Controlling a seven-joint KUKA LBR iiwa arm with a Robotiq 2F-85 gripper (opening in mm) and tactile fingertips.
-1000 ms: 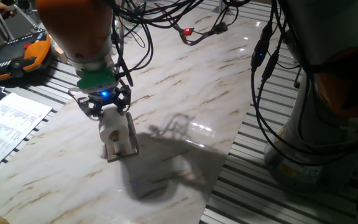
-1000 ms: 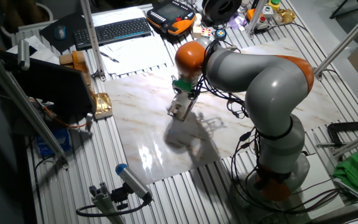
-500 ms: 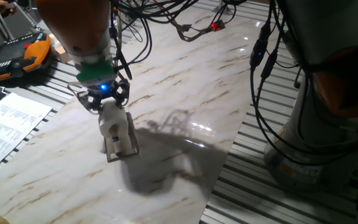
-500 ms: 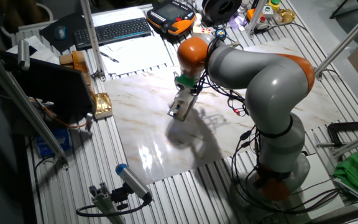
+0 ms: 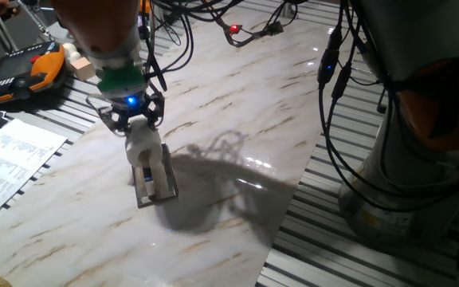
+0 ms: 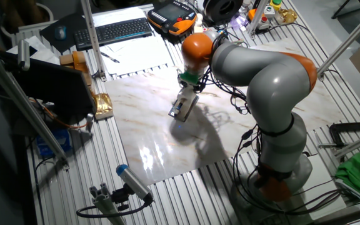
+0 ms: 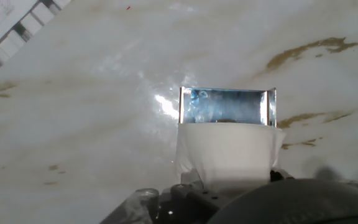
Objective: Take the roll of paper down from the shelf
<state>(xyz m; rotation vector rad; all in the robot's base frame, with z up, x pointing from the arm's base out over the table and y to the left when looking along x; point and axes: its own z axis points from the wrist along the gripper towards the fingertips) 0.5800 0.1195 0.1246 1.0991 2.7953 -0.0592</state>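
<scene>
The white roll of paper [image 5: 143,146] is between my gripper's [image 5: 139,132] fingers, just above the far end of the shelf [image 5: 156,182], a dark flat plate lying on the marble tabletop. The gripper is shut on the roll. In the hand view the roll [image 7: 229,152] fills the lower middle, and the shelf's shiny metal bracket [image 7: 226,106] shows just beyond it. In the other fixed view the gripper [image 6: 187,92] holds the roll [image 6: 185,100] over the shelf [image 6: 179,112] near the table's middle.
Printed paper sheets [image 5: 13,159] lie at the left edge. An orange-black pendant [image 5: 21,68] sits at the far left. Cables [image 5: 341,88] hang at the right by the robot base [image 5: 421,167]. A keyboard [image 6: 114,29] lies behind the table.
My gripper and the roll have moved up and toward the far left, along the shelf. More of the plate and its bracket now shows below the roll.
</scene>
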